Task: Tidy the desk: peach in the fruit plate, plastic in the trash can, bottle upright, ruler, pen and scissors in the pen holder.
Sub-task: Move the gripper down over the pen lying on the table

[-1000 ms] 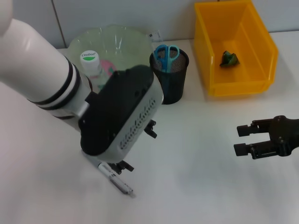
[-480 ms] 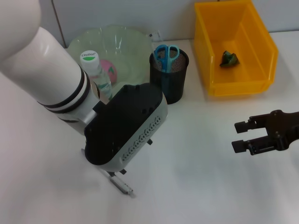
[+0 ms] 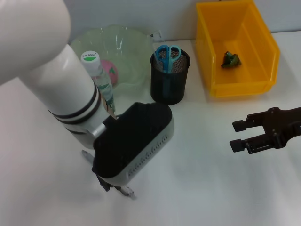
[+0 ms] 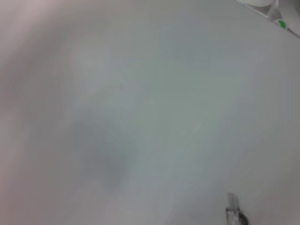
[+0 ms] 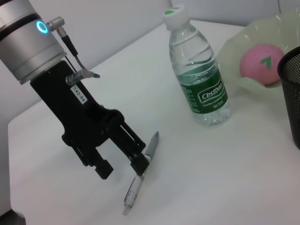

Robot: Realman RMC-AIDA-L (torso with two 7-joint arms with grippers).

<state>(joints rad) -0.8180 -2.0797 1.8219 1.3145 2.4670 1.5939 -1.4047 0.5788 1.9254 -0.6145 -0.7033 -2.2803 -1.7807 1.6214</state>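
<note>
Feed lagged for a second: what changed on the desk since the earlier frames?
The left gripper dropped toward the near edge onto the pen, jaws astride it, not closed. The right gripper drifted slightly up and inward, open. Bottle, scissors, peach unchanged.

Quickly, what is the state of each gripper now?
Left gripper: open, fingers either side of the pen, not closed on it.
Right gripper: open, holding nothing.

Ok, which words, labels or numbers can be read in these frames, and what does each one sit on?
"Cestbon": green label of the upright bottle.
Green print on the bottle's cap: too small to read.
White sticker with digits on the left tool body: too blurred to read for certain.
Small white tag behind the fruit plate: unreadable.
Nothing else carries text.
</note>
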